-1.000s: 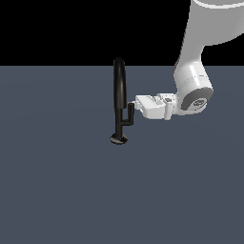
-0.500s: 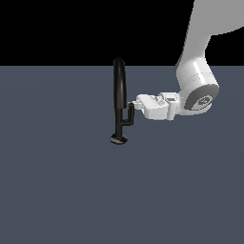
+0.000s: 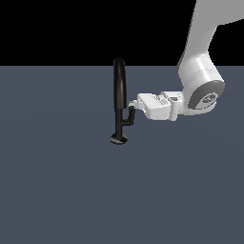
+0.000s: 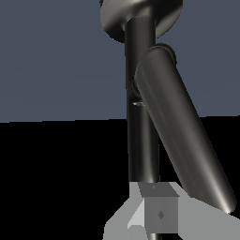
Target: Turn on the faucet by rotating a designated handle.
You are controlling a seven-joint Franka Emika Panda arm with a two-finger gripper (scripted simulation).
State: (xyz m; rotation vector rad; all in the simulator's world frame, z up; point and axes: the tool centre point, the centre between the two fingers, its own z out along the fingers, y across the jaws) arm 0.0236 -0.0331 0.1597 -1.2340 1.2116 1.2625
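You are looking at a glossy black faucet (image 3: 118,90) standing on its small disc base (image 3: 118,139) on the dark grey floor (image 3: 57,190), roughly mid-scene in the exterior view, with the arched spout rising above the horizon line. The handle (image 3: 129,117) is branching from the lower stem toward the exterior view's right, a short stub turning up into a thicker rod. Your gripper (image 3: 133,109) is reaching in horizontally from the exterior view's right, and its tips are sitting right at the upper end of that rod, apparently touching it. You are not seeing the jaws clearly in either view: the exterior view is showing only a white block ending at the handle, and the wrist view is showing only a grey fingertip (image 4: 159,211) low in the picture, just beside the stem (image 4: 140,136) and the slanting handle rod (image 4: 183,136). I cannot tell whether the jaws are wide, narrow or clamping anything. Judging progress: the approach looks finished and contact looks made, so the rotation itself is what you are facing; how much turn is already in the handle cannot be read here.
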